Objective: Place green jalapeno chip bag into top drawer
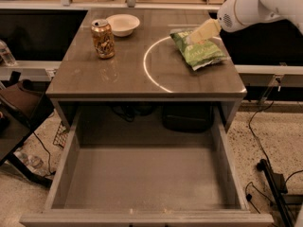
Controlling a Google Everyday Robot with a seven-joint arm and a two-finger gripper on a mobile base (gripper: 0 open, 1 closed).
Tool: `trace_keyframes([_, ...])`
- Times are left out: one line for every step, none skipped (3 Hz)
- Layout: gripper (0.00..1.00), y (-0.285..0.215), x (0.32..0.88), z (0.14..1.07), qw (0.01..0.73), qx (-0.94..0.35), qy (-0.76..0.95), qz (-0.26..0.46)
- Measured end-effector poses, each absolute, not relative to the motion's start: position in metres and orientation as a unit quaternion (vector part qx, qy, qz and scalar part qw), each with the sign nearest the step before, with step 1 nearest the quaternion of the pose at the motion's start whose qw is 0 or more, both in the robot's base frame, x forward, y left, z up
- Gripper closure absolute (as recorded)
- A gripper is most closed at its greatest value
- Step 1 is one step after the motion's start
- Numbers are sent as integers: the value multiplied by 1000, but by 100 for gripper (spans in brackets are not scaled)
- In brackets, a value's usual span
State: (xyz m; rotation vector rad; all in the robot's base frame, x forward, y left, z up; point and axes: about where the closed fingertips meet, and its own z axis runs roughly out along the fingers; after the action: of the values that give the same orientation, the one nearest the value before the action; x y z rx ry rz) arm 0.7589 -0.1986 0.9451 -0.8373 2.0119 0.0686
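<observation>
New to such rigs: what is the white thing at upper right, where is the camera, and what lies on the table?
That is a robot arm; its pale tip, the gripper, is at the top edge of the green jalapeno chip bag lying on the table. Whether it grips the bag is unclear. The one camera looks down from the front. A soda can and a white bowl stand back left. Below, the top drawer is pulled open.
</observation>
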Motion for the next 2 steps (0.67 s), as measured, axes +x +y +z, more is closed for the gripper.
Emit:
trace_keyframes([2, -205, 771, 907, 447, -314, 837, 37])
trace_keyframes([23, -201, 770, 879, 433, -304, 847, 51])
